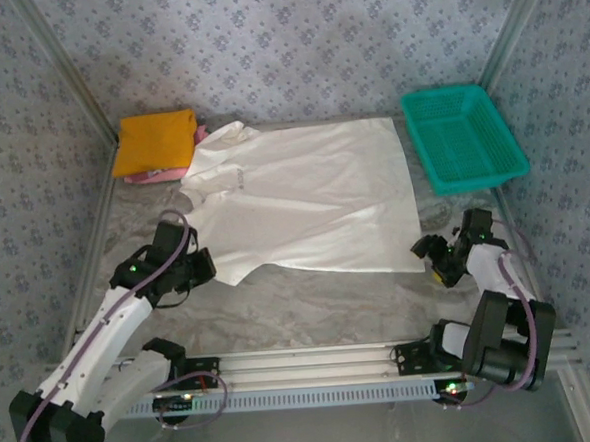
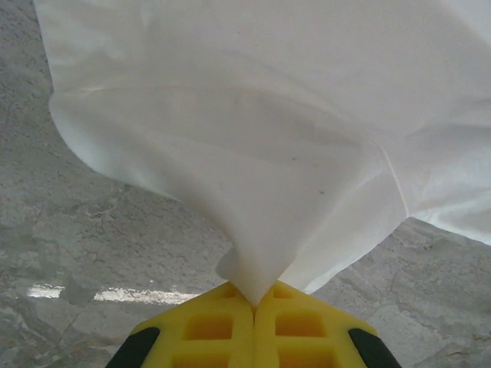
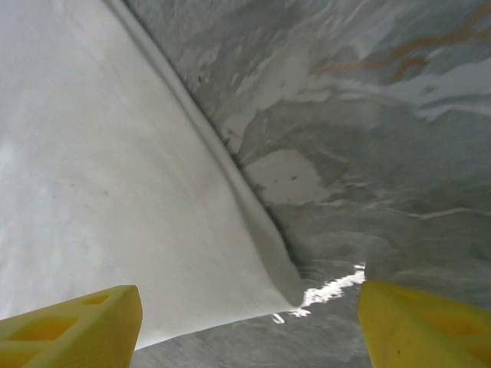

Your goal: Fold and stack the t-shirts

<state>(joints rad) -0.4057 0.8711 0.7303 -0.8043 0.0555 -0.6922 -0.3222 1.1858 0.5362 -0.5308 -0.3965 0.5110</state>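
- At the far left of the grey marbled tabletop (image 1: pixel 310 305) we see a folded orange t-shirt (image 1: pixel 153 141). It lies on a folded pink t-shirt (image 1: pixel 167 175), whose edge peeks out along the near side.
- The left tool (image 2: pixel 255 303) sits at the near left corner of the large white thin-cloth t-shirt (image 1: pixel 313 195). In its wrist view we see the yellow fingers (image 2: pixel 207 330) pressed together, pinching a gathered bit of that cloth, which fans out from the pinch.
- The white t-shirt lies spread across the middle of the tabletop. Its collar and one short sleeve point left, just beside the orange and pink stack.
- The right tool (image 3: pixel 249 322) is at the shirt's near right corner. Its yellow fingers (image 3: pixel 84 318) are spread wide, and the hem corner lies on the tabletop between them, not gripped.
- A teal plastic mesh basket (image 1: pixel 442 91) stands at the far right, near the shirt's right edge.
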